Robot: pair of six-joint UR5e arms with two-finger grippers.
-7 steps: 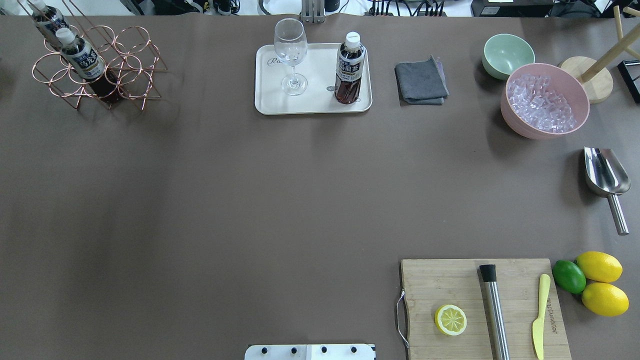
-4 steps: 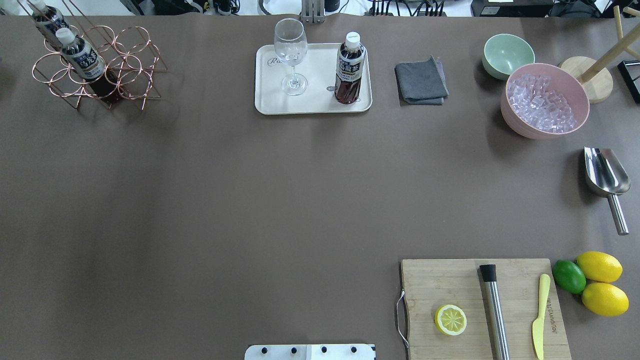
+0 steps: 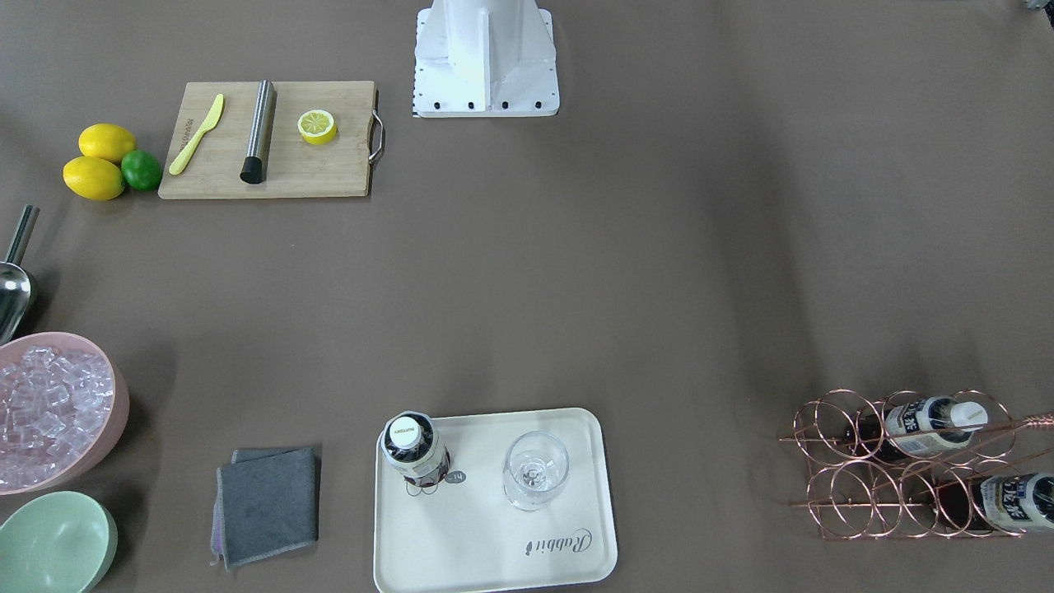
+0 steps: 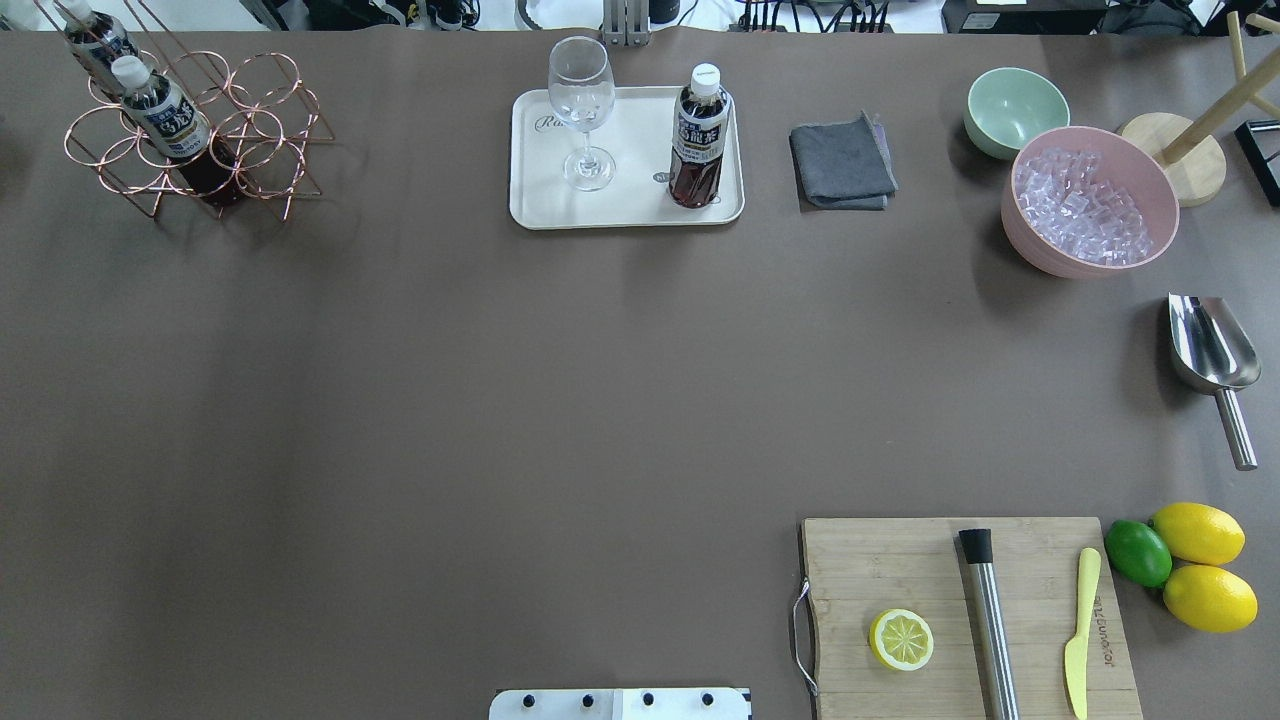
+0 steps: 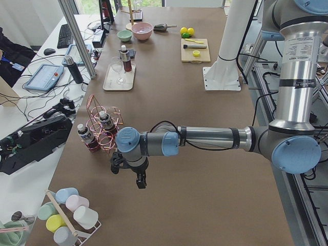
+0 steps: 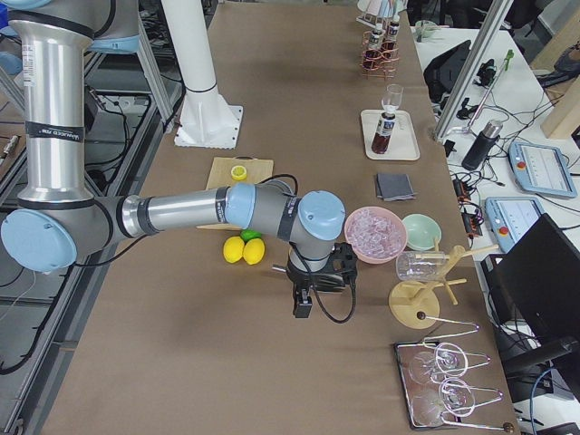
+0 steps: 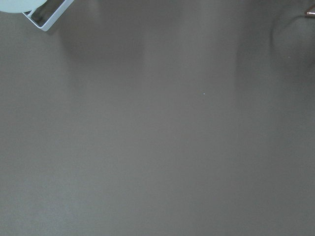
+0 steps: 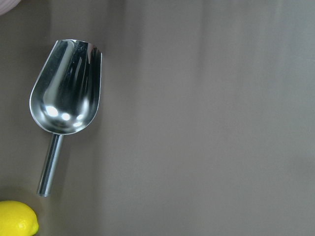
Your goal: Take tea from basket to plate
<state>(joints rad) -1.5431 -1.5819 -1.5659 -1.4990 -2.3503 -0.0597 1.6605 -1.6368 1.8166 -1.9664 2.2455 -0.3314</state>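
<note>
One tea bottle (image 4: 698, 140) stands upright on the cream plate (image 4: 640, 150), beside a stemmed glass (image 4: 583, 110); it also shows in the front-facing view (image 3: 416, 449) on the plate (image 3: 478, 527). Two more tea bottles (image 4: 165, 115) (image 4: 95, 40) sit in the copper wire basket (image 4: 265, 150) at the far left. My left gripper (image 5: 139, 182) shows only in the left side view, well above bare table near the basket (image 5: 105, 136). My right gripper (image 6: 302, 306) shows only in the right side view, near the lemons. I cannot tell whether either is open or shut.
A grey cloth (image 4: 842, 162), a pale green bowl (image 4: 1015, 110) and a pink bowl of ice (image 4: 1090, 200) lie at the back right. A metal scoop (image 4: 1210, 350), the lemons and a lime (image 4: 1136, 552) and a cutting board (image 4: 960, 610) lie on the right.
</note>
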